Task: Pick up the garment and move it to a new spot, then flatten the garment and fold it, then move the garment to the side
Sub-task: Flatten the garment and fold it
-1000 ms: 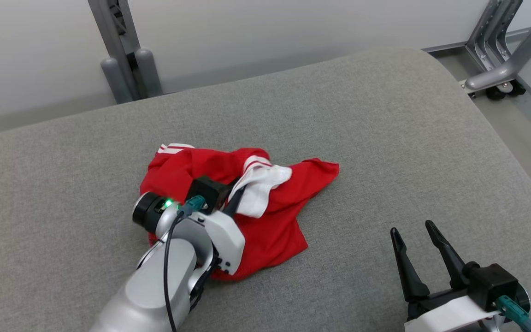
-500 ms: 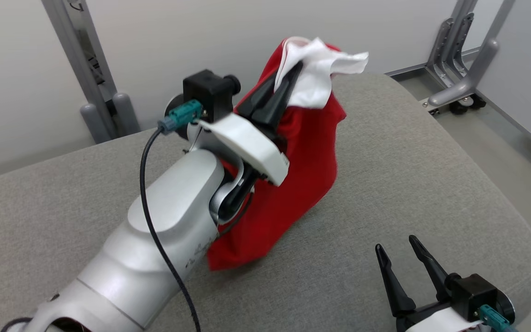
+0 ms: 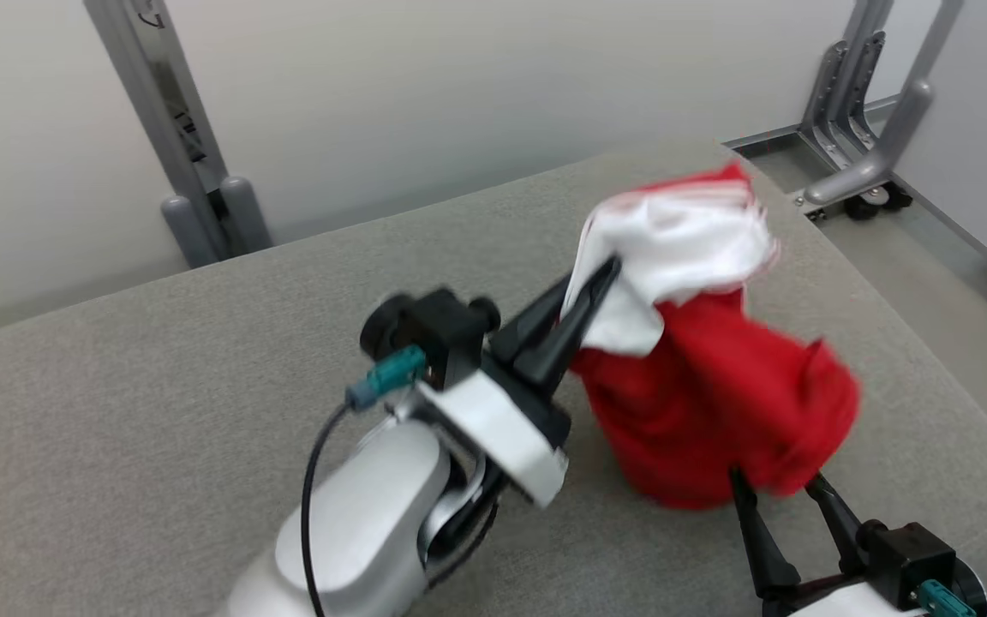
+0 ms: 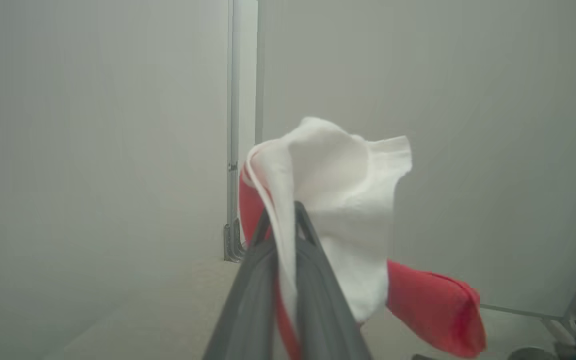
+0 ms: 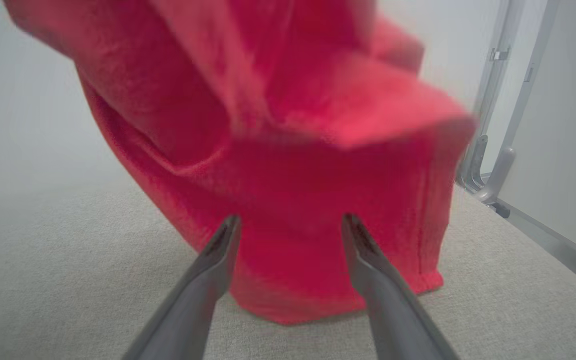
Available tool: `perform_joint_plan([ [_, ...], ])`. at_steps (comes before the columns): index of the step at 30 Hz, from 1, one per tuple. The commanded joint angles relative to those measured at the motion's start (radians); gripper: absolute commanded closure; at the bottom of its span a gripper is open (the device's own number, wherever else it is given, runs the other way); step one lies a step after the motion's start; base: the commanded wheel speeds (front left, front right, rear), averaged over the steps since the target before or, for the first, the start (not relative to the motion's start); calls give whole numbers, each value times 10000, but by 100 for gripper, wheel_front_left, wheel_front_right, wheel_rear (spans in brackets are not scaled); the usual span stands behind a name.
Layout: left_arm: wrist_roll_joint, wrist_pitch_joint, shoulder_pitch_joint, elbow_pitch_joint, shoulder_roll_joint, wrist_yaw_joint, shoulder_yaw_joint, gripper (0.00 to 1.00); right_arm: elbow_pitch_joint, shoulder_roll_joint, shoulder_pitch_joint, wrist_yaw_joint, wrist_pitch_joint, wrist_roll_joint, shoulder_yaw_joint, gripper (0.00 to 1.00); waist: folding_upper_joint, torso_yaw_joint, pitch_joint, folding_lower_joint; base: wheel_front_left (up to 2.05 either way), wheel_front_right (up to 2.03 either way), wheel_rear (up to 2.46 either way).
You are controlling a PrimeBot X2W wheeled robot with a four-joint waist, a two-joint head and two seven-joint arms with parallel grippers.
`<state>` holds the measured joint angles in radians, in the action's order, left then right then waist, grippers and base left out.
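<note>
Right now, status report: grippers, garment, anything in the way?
Left gripper jaws shut on garment at its white part, held up. Red body hangs toward grey cushion. Right gripper jaws open, tips near the hem.

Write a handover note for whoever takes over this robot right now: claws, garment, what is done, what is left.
Left claw: shut on the garment, gripping its white part and holding it up.
Right claw: open, empty, tips pointing at the hanging red cloth.
Garment: bunched, hanging over the right end of the grey cushion.
Done: pick-up.
Left: set it down in a new spot, flatten, fold, move aside.
</note>
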<state>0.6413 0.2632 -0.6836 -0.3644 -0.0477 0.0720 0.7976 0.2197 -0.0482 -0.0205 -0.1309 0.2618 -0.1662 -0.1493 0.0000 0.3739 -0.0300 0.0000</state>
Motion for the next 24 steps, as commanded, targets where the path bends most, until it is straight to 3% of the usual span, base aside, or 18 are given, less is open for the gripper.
perform_joint_plan([
  [1, -383, 6, 945, -116, -57, 185, -194, 100, -41, -43, -95, 3, 55, 67, 67, 0, 0, -443, -32, 0, 0, 0, 0],
  [8, -1389, 7, 3462, -290, -242, 418, -1930, 100, -126, -45, -187, 3, 55, 122, 168, 0, 0, -1221, -10, 0, 0, 0, 0],
  [12, -1718, 7, 4810, -154, -257, 491, -3445, 100, -188, -43, -188, 3, 55, 153, 257, 0, 0, -1689, 9, 0, 0, 0, 0],
  [14, -1839, 9, 5233, -220, -234, 509, -4042, 55, -205, -42, -233, 3, 57, 153, 282, 0, 0, -1914, 29, 0, 0, 0, 0],
  [16, -1938, 9, 5601, -347, -199, 531, -4583, 1, -197, -45, -278, 3, 57, 125, 288, 0, 0, -2110, 64, 0, 0, 0, 0],
  [24, -2305, 8, 6539, -83, -54, 120, -6759, 0, -224, -43, -394, 3, 55, 16, 319, 0, 0, -2626, 257, 0, 0, 0, 0],
])
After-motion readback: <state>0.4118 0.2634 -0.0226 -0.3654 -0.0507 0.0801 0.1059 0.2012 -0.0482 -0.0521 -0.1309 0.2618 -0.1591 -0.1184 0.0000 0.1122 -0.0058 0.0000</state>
